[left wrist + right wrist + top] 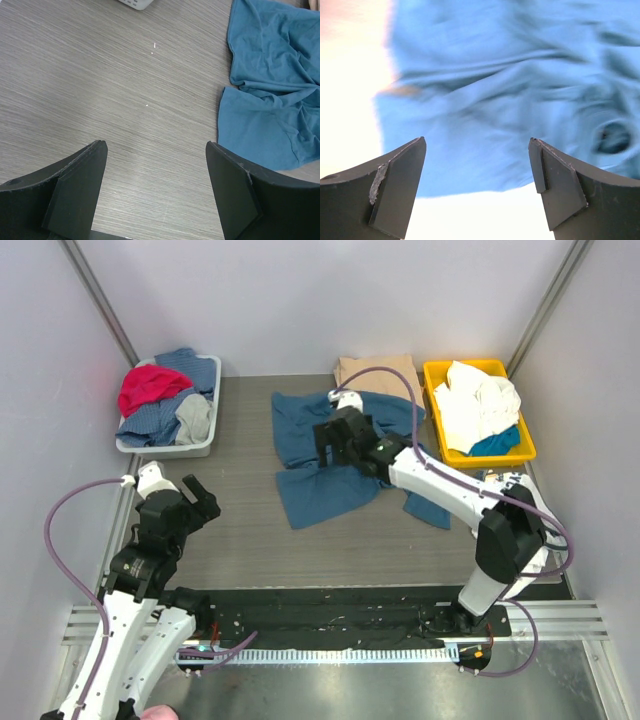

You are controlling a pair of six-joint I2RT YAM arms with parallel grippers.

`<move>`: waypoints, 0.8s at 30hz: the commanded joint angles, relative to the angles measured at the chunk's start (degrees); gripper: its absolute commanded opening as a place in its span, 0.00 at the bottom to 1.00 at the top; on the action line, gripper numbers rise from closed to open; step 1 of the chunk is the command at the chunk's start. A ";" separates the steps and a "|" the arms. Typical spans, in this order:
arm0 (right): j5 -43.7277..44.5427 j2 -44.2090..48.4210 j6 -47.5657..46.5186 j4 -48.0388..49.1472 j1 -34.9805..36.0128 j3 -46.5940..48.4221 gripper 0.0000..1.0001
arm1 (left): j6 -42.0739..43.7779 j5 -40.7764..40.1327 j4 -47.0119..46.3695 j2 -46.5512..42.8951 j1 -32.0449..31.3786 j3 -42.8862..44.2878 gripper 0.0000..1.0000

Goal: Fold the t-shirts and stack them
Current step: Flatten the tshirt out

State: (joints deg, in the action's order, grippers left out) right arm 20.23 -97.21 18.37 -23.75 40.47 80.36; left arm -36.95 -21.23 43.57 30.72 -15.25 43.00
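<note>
A grey, wood-grained table (pixel 240 530) is seen enclosed by plain white walls (pixel 300 300), with slanted metal posts (pixel 100 300) set in the back corners and a metal rail (pixel 560 620) run along the near edge. The blue shirt (pixel 310 490) is spread unfolded and rumpled at the middle of the table. The tan shirt (pixel 378 370) is laid folded just behind it, against the back wall. A grey bin (pixel 165 448) is placed at the back left and is filled with red, blue and grey cloth. A yellow bin (pixel 432 410) is placed at the back right, beside the tan shirt, and is loaded with white cloth and a teal piece. The right pincer (pixel 477 140) is held wide over the blue shirt, with nothing gripped; its wrist view is blurred and washed out. The left pincer (pixel 156 143) is held wide over bare table, well apart from the shirt's left edge.
</note>
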 commanded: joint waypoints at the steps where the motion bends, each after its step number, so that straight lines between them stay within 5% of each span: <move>1: -0.54 0.79 5.78 -2.44 8.21 -4.50 0.92 | 0.39 1.11 -2.17 -0.05 0.13 1.29 0.85; 10: 0.60 -7.20 13.00 2.04 18.24 -5.39 0.92 | 0.30 1.72 -2.35 -0.13 0.04 1.03 0.85; 17: 0.34 -10.72 13.27 2.92 19.12 -4.24 0.92 | 0.56 0.84 -1.12 -1.72 0.04 0.42 0.85; 24: 10.17 -8.18 12.04 -0.24 16.94 -5.82 0.92 | -0.05 1.90 -1.65 -1.63 0.13 -0.46 0.85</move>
State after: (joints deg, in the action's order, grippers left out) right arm 22.74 -108.07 30.35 -23.29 59.44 73.71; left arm -37.01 -19.90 43.18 29.26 -15.25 42.89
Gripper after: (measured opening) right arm 0.921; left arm 0.848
